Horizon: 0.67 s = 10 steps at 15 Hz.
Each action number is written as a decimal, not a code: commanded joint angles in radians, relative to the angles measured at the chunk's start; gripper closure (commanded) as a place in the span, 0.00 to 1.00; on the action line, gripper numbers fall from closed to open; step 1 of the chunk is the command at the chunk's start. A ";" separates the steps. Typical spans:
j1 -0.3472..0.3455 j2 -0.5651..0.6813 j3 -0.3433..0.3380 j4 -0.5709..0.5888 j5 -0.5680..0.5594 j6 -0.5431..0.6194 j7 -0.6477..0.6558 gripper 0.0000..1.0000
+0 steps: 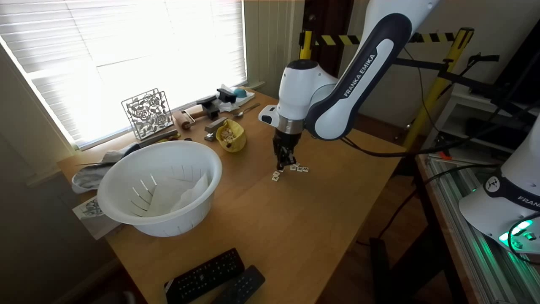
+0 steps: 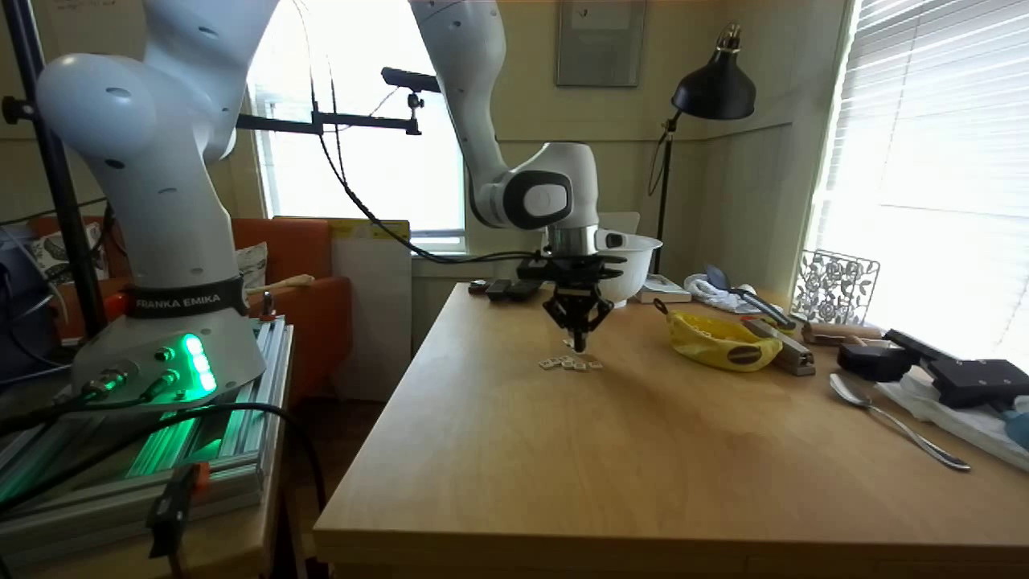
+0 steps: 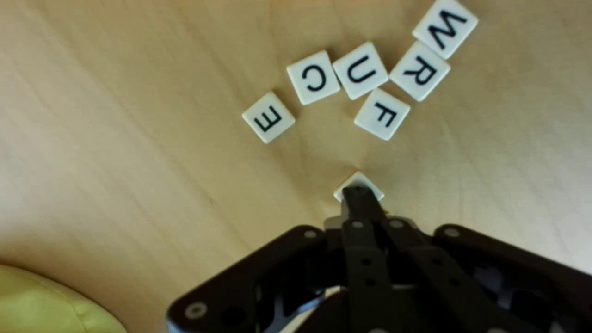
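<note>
"What are you getting through the wrist camera, left to right?"

"I'm seeing small white square tiles (image 1: 300, 169), black capitals showing, all lying flat on the wooden table (image 3: 162, 208). The E tile (image 3: 268, 117) is sitting by itself at the left. The C tile (image 3: 313, 77) is coming next, higher up. Lower down, a half-covered tile (image 3: 357, 179) is lying right beneath my gripper (image 2: 579, 344). The U tile (image 3: 360, 70) is seeming to touch C's side, the F tile (image 3: 382, 114) is sitting just below it, and the R tile (image 3: 420, 71) is meeting the W tile (image 3: 445, 28) edge to edge."

"How are the fingers (image 3: 360, 206) standing?"

"They're pressing together, black and narrow. I'm not managing to tell whether the tips are touching that tile."

"What are you losing?"

"At the far left, the view's edge is cropping a yellow pouch (image 3: 51, 305). The fingers are hiding the half-covered tile's lower part and any letter there. The W tile is losing a little at the top. In both exterior views, the letters are mostly blurring."
</note>
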 commanded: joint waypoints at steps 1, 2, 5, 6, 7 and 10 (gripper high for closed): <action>-0.037 0.023 0.022 -0.026 -0.051 -0.010 -0.104 1.00; -0.033 0.022 0.018 -0.026 -0.057 -0.011 -0.124 1.00; -0.040 0.009 0.022 -0.031 -0.040 -0.007 -0.172 1.00; -0.047 -0.001 0.028 -0.033 -0.029 -0.006 -0.183 1.00; -0.053 -0.012 0.033 -0.037 -0.018 -0.008 -0.185 1.00; -0.116 -0.062 0.086 -0.061 0.049 -0.025 -0.187 1.00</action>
